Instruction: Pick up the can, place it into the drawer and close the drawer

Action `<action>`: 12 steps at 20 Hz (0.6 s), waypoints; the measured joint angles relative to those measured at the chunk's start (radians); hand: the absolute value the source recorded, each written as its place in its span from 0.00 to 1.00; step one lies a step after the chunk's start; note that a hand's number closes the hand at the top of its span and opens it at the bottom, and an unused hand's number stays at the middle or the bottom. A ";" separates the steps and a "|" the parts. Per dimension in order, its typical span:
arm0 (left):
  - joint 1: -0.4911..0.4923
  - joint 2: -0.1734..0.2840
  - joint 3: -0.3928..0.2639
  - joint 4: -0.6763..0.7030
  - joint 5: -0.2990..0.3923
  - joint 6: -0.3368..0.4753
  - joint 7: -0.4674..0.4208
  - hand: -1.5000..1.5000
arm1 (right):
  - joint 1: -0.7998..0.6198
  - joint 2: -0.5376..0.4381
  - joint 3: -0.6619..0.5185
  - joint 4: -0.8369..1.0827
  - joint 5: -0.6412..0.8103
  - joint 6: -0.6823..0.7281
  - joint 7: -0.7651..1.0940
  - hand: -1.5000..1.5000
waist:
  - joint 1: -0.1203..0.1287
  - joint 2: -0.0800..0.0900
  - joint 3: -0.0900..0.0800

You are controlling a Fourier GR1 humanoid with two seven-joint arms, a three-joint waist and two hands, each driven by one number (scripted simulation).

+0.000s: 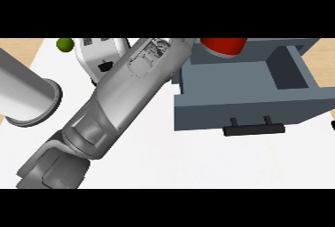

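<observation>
Can: I see a red rounded shape (223,46) at the top edge, partly covering the open drawer's back wall. I take it for the can, but only its lower part shows, so I cannot be sure.
Where it sits: it looks to be at or above the rear of the drawer (297,95), not plainly inside it. I cannot tell whether it rests on anything or is being held.
How it should handle: I judge a can to be stiff, light to middling in weight, and smooth-sided, so it may slip. It is not fragile, though it could roll if laid down.
Where to hold: round the middle of the side wall, fingers on one side and thumb on the other.
My forearm: one grey forearm (111,104) runs from the lower left up towards the can, crossing the white surface (196,159).
My robot hand: it is out of view past the top edge, so I cannot tell whether its fingers are apart, together or wrapped on the can. Which arm this is I cannot say with confidence.
Other arm: a grey cylinder (26,95) at the left edge may be my other forearm; no hand shows on it.
Drawer: pulled out, its inside looks bare, dark handle (254,129) facing me.
Hard to make out: a green round thing (64,45), and a white object (98,55) partly covered by my forearm.
</observation>
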 measured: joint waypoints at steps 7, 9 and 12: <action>-0.062 0.000 -0.074 0.108 0.095 0.025 -0.024 1.00 | -0.052 -0.008 0.007 0.045 0.021 -0.008 0.000 0.00 | -0.018 0.005 0.001; -0.058 0.000 -0.096 0.130 0.115 0.029 -0.045 1.00 | -0.060 -0.010 0.005 0.045 0.018 -0.009 0.003 0.00 | -0.021 0.006 0.001; -0.058 0.000 -0.128 0.163 0.139 0.043 -0.078 1.00 | -0.093 -0.015 0.014 0.049 0.026 -0.020 0.028 0.00 | -0.030 0.010 0.001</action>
